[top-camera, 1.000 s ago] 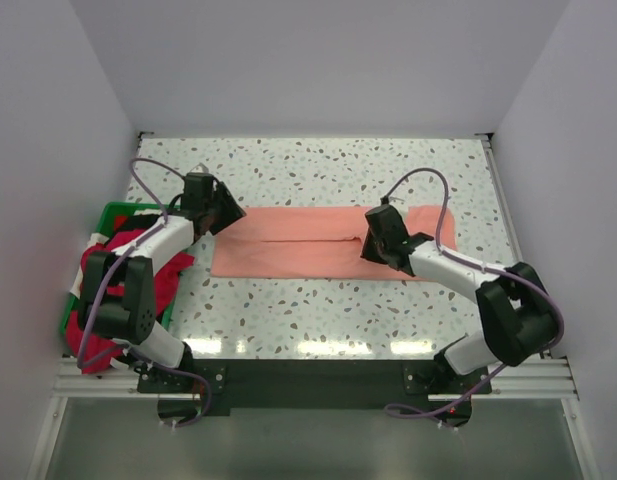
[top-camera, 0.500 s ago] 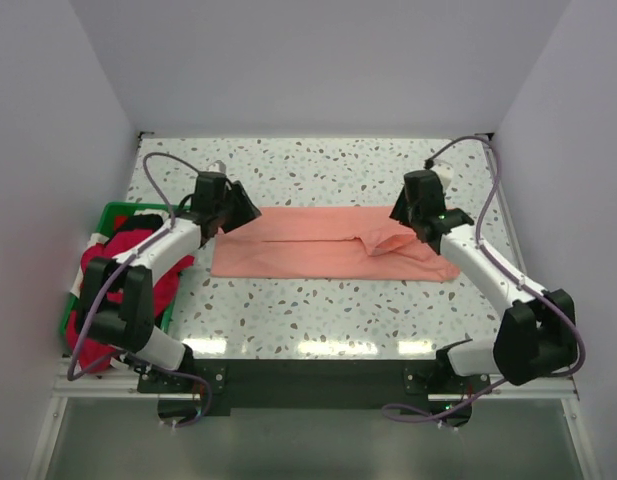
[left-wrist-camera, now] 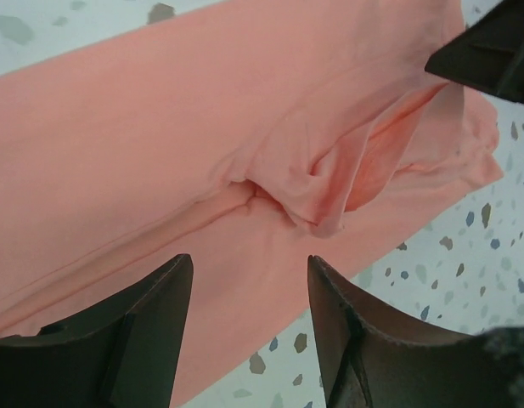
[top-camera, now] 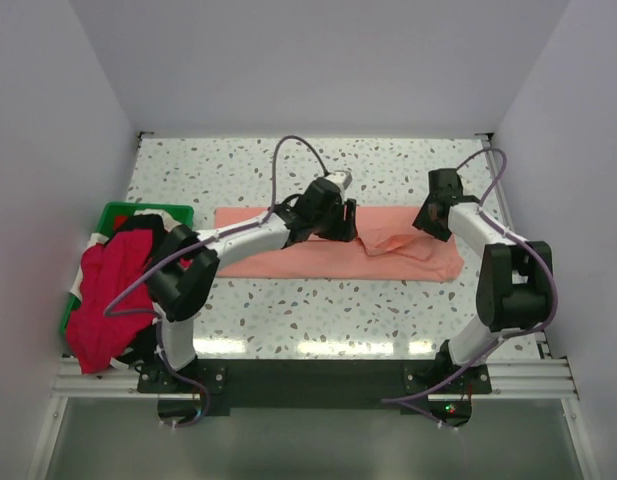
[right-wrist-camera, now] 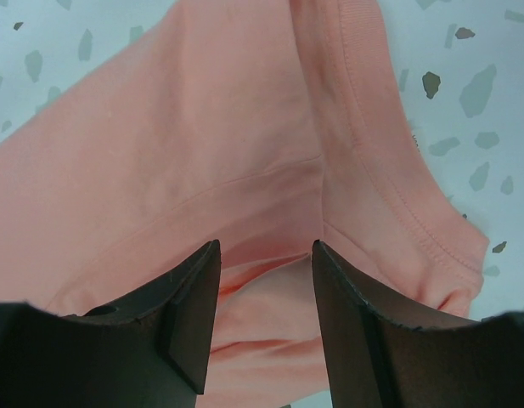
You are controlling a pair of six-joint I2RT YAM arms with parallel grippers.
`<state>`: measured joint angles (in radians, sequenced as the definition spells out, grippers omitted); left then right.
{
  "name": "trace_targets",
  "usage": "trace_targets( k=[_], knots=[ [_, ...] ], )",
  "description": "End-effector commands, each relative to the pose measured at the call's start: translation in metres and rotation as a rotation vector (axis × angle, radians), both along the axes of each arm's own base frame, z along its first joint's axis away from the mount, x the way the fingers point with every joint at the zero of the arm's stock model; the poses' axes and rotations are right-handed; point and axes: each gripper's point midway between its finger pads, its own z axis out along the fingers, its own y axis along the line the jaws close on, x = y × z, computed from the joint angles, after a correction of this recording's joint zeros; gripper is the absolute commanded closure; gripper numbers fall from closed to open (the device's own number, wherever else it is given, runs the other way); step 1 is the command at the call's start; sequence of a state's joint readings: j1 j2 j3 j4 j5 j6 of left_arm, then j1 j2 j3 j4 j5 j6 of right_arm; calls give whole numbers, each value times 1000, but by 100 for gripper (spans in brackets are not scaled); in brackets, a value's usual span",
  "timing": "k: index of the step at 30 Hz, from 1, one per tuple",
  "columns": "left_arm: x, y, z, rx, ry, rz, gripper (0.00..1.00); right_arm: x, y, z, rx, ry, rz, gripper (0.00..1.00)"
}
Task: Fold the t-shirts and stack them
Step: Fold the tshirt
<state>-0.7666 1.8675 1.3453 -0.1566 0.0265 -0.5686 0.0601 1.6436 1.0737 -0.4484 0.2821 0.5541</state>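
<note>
**Item: salmon-pink t-shirt (top-camera: 278, 255).** It lies flat on the speckled tabletop (top-camera: 288, 170) as a long band running left to right across the middle. It appears folded lengthwise, with a crease line along it. Right of centre a rumple (left-wrist-camera: 317, 200) of loose cloth stands up where the layers bunch, so the band is not smooth.

**Item: left end effector (left-wrist-camera: 249, 263).** It is poised over the band's middle, just left of the rumple. The fingers are spread, with nothing between them.

**Item: right end effector (right-wrist-camera: 264, 248).** It is over the band's right end, near a stitched hem. The fingers are apart, cloth shows beneath the gap, and nothing is pinched.

**Item: crimson t-shirt (top-camera: 108, 300).** It is heaped and unfolded, spilling over the green bin (top-camera: 113, 210) at the left edge. A dark garment (top-camera: 148, 222) lies in the bin beside it.

**Progress, as judged: early.** One shirt is part-folded — the long sides seem turned in, and the crosswise folds remain. The rumple probably wants flattening first. No finished stack is visible, and the binned shirts are all work left to do.
</note>
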Motion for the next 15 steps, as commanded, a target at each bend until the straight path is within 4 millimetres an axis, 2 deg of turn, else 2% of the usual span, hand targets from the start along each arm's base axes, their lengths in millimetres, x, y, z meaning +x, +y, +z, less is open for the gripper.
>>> trace_targets(
  k=[1,2,4,5,10,15],
  knots=[
    [-5,-25,-1,64,-57,-95,37,11,1,15,1,-43,16,49],
    [-8,-31,-9,89,-63,-100,35,9,1,13,-1,-38,19,49],
    [-8,-40,-9,100,-79,-120,34,4,1,8,-1,-27,18,49],
    [-10,-44,-16,114,-74,-127,34,2,0,7,-2,-27,17,49],
    [-8,-59,-17,117,-88,-143,33,-11,1,-1,5,-16,22,51],
    [-6,-71,-18,121,-95,-149,34,-21,4,2,23,-32,29,64]
  ],
)
